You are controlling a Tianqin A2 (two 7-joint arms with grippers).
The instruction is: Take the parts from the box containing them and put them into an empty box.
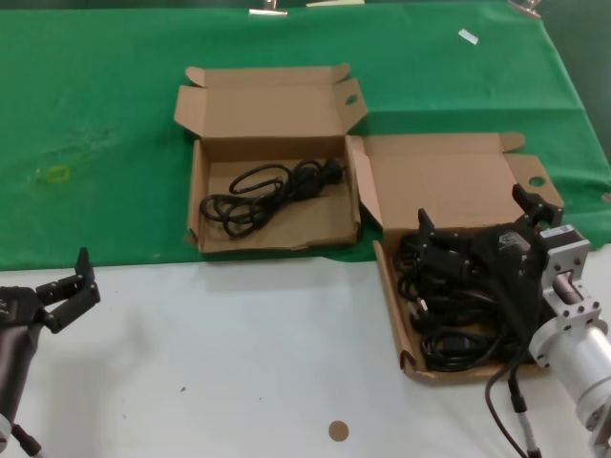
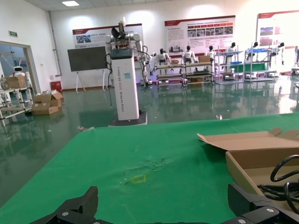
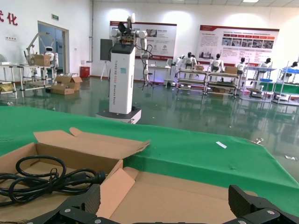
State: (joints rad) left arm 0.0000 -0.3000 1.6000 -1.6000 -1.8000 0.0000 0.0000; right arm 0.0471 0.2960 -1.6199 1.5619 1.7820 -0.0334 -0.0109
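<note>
Right end effector (image 1: pixel 482 227): spread, over cable-filled brown box (image 1: pixel 393 296) | left end effector (image 1: pixel 69 286): spread, idle

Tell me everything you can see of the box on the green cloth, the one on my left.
The box on the green cloth is brown corrugated cardboard, open, its hinged lid standing back with side flaps and an oval hole. It lies flat near the cloth's front edge, its right side close against the other box's lid. One coiled black cable lies inside. No gripper touches it.
</note>
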